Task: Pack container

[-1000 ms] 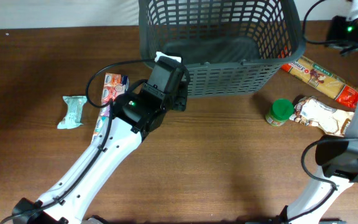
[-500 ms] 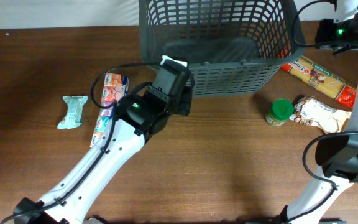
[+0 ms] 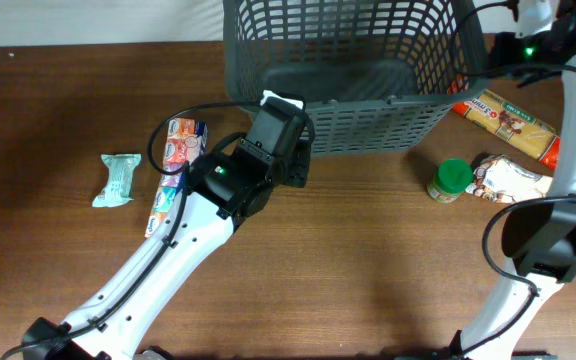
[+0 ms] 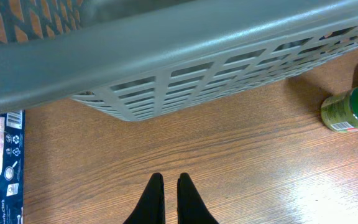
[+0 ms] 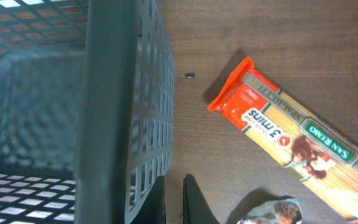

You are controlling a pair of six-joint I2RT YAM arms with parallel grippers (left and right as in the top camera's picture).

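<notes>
The basket (image 3: 353, 120) stands at the far middle of the table (image 3: 368, 280), and nothing shows on its base.

The left gripper (image 4: 169, 177) hangs just outside the basket's near wall, toward its left corner. Its fingers are pressed almost together with nothing between them. The right gripper (image 5: 174, 180) is beside the basket's right wall, likewise clenched to a thin slit and empty.

Everything to be packed lies outside the basket. Right of it, close to the wall, lies the pasta packet (image 5: 284, 143). Its long axis runs on a slant, with the red end nearest the basket and the rest trailing away toward the near right. It sits just to the outer side of the right fingers, so the right arm is much the nearer one.

Nearer than the basket's right corner stand a green-capped jar (image 3: 450, 180) and, beyond it from the basket, a pouch (image 3: 513, 185).

Left of the basket, a colourful packet (image 3: 183, 140) lies partly under the left arm, with a pale wrapped bar (image 3: 118, 178) farther out. Both are off to the side of the left fingers, not under them.

Either gripper would need to open and turn across a packet's short width.
</notes>
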